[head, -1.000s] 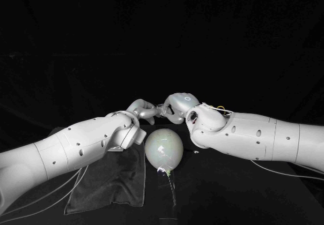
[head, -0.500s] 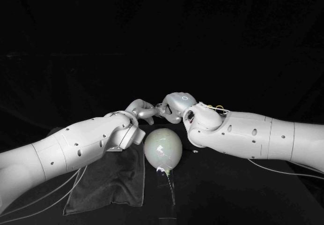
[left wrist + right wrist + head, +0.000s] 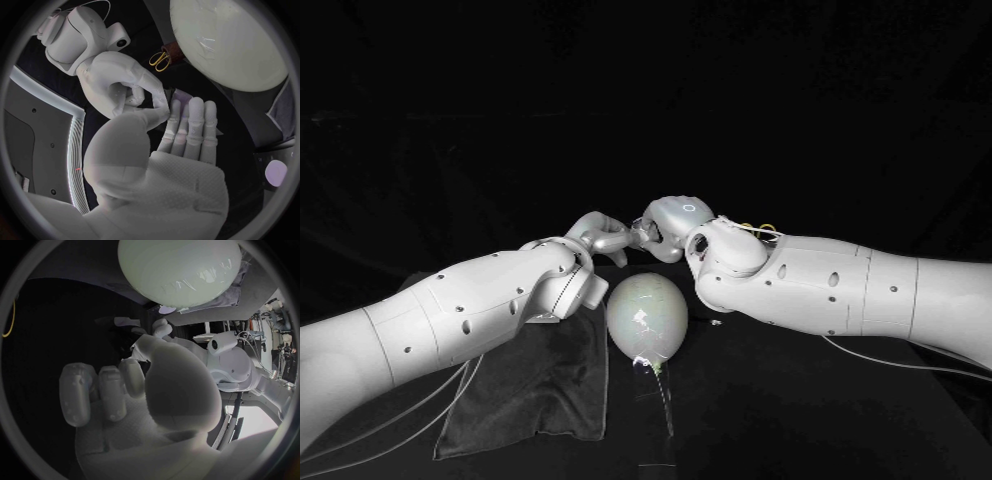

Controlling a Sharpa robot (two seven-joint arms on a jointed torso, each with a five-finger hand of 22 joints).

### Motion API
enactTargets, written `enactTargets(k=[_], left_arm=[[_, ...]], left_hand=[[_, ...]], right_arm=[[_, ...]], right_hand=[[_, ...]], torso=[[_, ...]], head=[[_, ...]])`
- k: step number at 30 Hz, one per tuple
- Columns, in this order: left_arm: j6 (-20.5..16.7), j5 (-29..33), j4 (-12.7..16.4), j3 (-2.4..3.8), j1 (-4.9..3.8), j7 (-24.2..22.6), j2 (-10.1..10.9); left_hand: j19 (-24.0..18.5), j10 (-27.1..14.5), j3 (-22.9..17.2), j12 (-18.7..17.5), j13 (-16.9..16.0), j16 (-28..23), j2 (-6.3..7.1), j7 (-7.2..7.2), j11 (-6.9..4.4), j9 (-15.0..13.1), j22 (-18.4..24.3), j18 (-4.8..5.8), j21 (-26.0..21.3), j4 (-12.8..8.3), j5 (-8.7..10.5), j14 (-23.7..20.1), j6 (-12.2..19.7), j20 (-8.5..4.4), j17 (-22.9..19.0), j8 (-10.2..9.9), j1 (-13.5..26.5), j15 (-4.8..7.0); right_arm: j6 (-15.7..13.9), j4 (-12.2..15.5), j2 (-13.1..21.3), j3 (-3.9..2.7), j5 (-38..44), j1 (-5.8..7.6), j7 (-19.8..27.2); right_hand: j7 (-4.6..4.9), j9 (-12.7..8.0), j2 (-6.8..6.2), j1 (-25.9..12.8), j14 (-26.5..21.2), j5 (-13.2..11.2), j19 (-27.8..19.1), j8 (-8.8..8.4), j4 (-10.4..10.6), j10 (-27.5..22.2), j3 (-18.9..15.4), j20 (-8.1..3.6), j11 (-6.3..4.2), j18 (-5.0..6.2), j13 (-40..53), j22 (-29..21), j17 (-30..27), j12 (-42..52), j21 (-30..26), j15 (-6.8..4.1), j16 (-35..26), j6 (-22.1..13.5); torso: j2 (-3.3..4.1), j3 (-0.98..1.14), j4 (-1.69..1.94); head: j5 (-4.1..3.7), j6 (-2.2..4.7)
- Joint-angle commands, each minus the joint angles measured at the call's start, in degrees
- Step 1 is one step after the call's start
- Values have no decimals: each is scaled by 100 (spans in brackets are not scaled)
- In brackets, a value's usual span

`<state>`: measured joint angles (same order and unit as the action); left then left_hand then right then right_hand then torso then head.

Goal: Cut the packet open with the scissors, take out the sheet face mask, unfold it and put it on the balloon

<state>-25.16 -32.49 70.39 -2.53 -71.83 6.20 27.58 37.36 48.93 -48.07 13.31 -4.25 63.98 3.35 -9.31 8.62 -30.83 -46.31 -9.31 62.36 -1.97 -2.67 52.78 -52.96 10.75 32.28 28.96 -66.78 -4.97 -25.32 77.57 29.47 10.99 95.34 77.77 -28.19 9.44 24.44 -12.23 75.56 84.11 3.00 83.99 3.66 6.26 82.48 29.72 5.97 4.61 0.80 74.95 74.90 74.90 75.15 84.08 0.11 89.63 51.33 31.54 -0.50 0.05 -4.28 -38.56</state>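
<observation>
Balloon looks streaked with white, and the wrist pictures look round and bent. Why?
Head view: the balloon carries glints of reflected light; the black table gives back almost none. Left wrist view: a fisheye lens bends straight edges and swells the balloon. Right wrist view: same bending, with glare streaks across the balloon.

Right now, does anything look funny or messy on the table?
Nothing looks spilled or broken. The dark cloth beside the balloon lies wrinkled and crooked, partly under the left arm.
</observation>
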Motion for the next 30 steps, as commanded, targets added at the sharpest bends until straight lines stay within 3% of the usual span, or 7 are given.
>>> enactTargets(k=[1,19,30], left_arm=[[164,66,70,16,-18,-297,-22],[214,26,153,17,-18,-543,25],[242,12,125,18,-18,-567,38]], left_hand=[[22,52,-519,-27,31,65,43,-75,-9,-257,-24,-113,41,-518,-14,86,-144,14,-22,24,6,28],[33,81,-540,-44,50,101,43,-68,-14,-272,-47,-116,78,-538,-16,108,-149,6,-51,16,2,35],[37,89,-548,-51,54,114,41,-66,-15,-277,-55,-117,91,-544,-16,117,-151,4,-61,13,0,37]], right_arm=[[230,-65,-32,7,60,-7,-14],[708,-103,-57,18,-60,-7,179],[436,137,108,19,3,-4,272]], right_hand=[[14,-1,-37,4,589,-22,189,-13,-1,-38,-19,42,-11,86,491,1200,1510,-3,-31,33,37,-49],[-24,-63,-6,203,589,-22,185,9,-106,-39,42,47,-38,89,497,1200,1510,10,-41,20,37,-75],[-68,-94,-52,274,589,-22,235,28,-176,8,34,28,-74,69,547,1239,1510,89,33,-9,37,-66]], torso=[[-1,3,4],[-1,1,3],[2,3,0]], head=[[-4,7],[-28,9],[-31,12]])
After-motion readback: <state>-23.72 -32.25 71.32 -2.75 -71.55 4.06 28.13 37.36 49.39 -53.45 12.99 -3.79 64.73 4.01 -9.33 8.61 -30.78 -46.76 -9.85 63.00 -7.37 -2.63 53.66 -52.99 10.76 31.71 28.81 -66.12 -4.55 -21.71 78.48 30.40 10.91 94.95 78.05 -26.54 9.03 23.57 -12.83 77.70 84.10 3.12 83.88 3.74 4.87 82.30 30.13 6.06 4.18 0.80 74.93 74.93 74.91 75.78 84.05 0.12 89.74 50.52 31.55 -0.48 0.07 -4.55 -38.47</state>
